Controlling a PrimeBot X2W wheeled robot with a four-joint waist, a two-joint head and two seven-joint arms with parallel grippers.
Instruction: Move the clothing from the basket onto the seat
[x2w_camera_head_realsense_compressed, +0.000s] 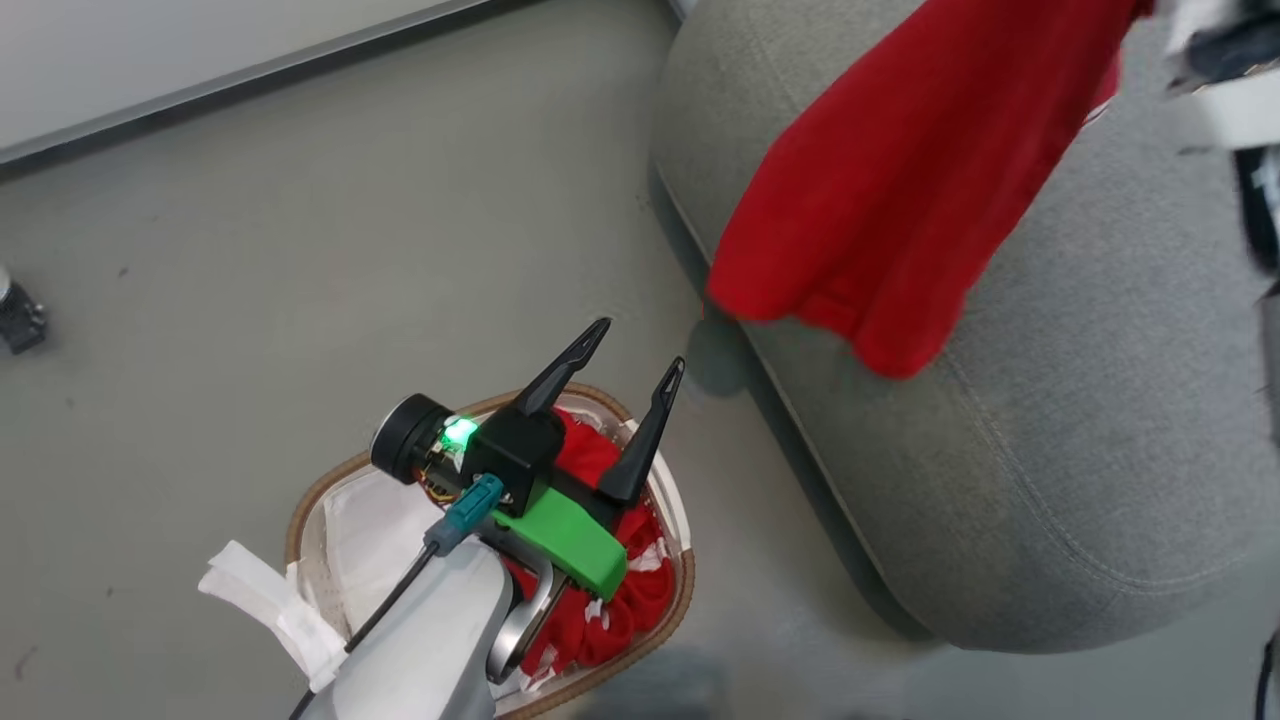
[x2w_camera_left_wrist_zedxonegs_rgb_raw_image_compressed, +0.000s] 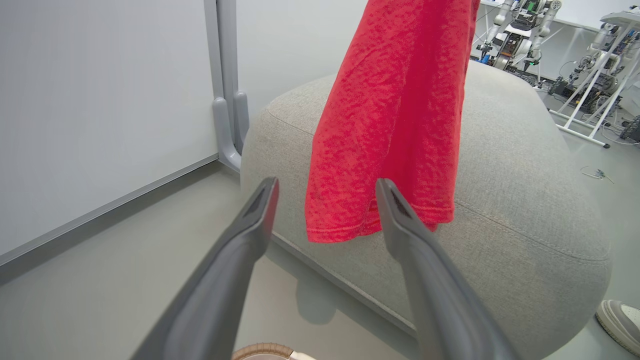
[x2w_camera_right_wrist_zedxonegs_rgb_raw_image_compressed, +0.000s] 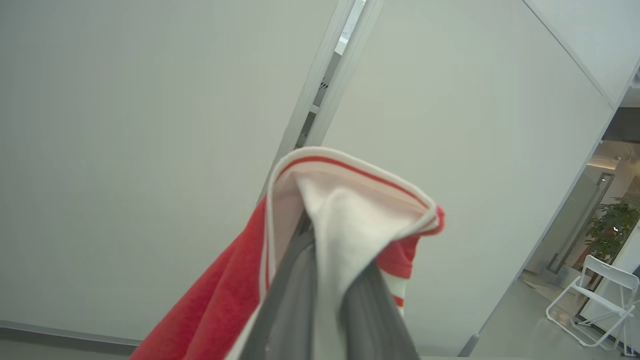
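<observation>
My right claw (x2w_camera_right_wrist_zedxonegs_rgb_raw_image_compressed: 332, 250) is clamped on a red shirt (x2w_camera_head_realsense_compressed: 900, 190) hanging over the grey seat (x2w_camera_head_realsense_compressed: 1100, 400), while my left claw (x2w_camera_head_realsense_compressed: 640, 345) gapes empty above the basket (x2w_camera_head_realsense_compressed: 297, 510), where another red garment (x2w_camera_head_realsense_compressed: 640, 592) lies

My left fingers (x2w_camera_head_realsense_compressed: 562, 368) are long, black and tapering to points, set in a black block (x2w_camera_head_realsense_compressed: 515, 440) — behind it a bright green plastic bracket (x2w_camera_head_realsense_compressed: 565, 535), a lit green lamp (x2w_camera_head_realsense_compressed: 460, 432), a teal plug (x2w_camera_head_realsense_compressed: 470, 508) with thin black cable (x2w_camera_head_realsense_compressed: 390, 600), and a pale grey forearm (x2w_camera_head_realsense_compressed: 430, 640).
</observation>
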